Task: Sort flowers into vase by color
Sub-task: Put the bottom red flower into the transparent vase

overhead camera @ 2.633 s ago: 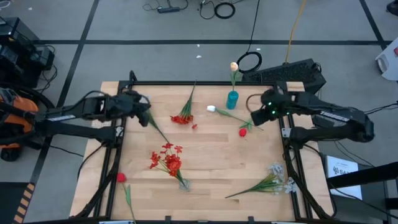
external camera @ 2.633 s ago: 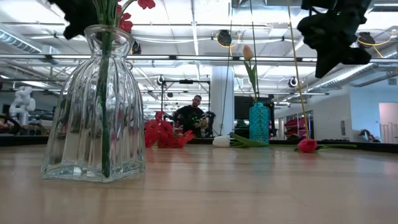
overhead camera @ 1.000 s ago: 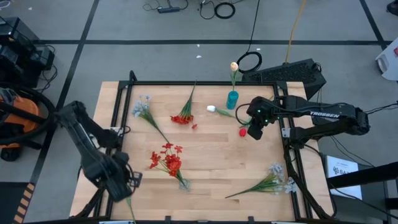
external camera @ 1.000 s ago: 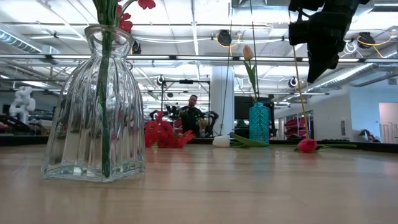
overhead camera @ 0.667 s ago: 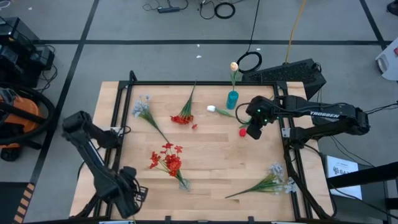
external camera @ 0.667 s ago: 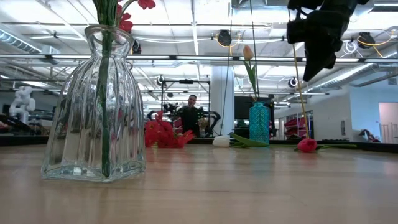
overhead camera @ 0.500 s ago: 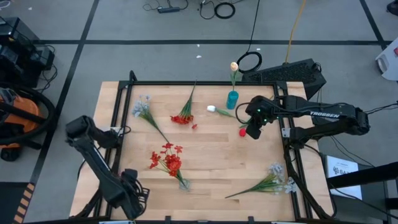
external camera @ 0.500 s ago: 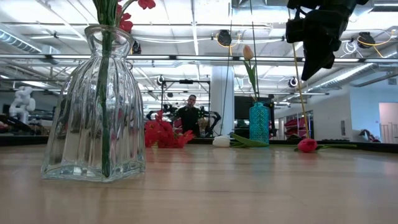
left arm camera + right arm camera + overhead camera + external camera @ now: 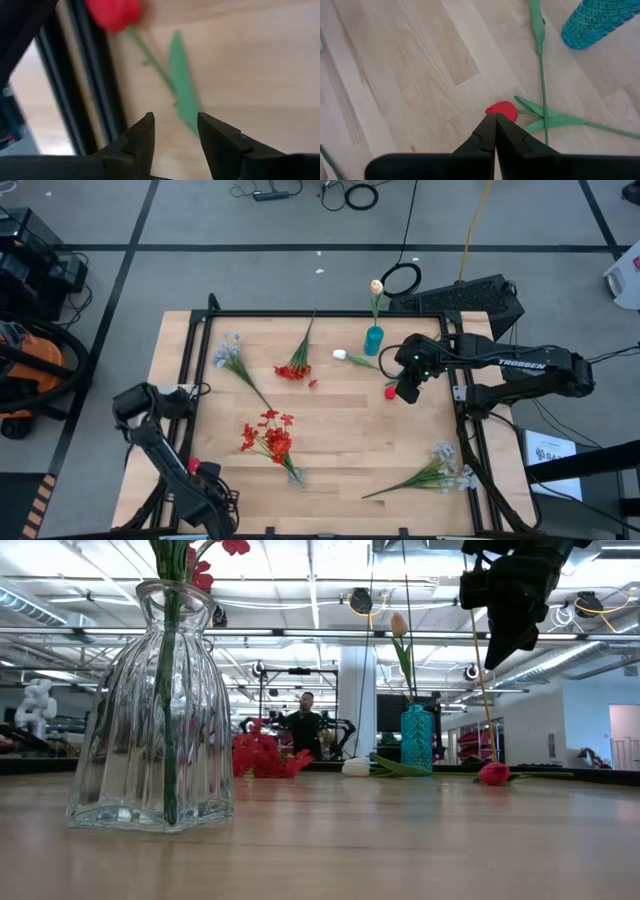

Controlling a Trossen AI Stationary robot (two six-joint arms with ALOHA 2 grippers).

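Since the earlier frames the left arm has swung from the bench's far left corner to its near left corner, leaving a pale lavender spray [image 9: 229,352] lying where it had been. The left claw [image 9: 205,492] now hangs low over that near corner, its fingers [image 9: 141,136] apart, with a red rosebud [image 9: 194,465] just ahead of them; in the left wrist view the bud [image 9: 114,11] lies on the bench [image 9: 340,420] beside the dark frame rail [image 9: 95,85], its green stalk and leaf [image 9: 182,90] running back toward the gap between the fingers.

The right claw [image 9: 407,388] has shifted only slightly and hovers above a second red rosebud [image 9: 390,392], fingers [image 9: 490,132] pressed together and holding nothing. That bud's stalk and leaves spread beyond it, crossed by the long stalk of a cream-white tulip bud [image 9: 340,354] that lies by the foot of a teal vase [image 9: 373,340]. The teal vase carries one upright pale tulip [image 9: 377,286].

Elsewhere on the bench lie a red blossom cluster [image 9: 293,370] at the far middle and another lavender spray [image 9: 440,472] at the near right. A clear glass vase [image 9: 150,710] stands near the middle with red blossoms [image 9: 268,436] in it, close to the left claw's corner but apart from it. A person [image 9: 304,722] sits far back in the room.
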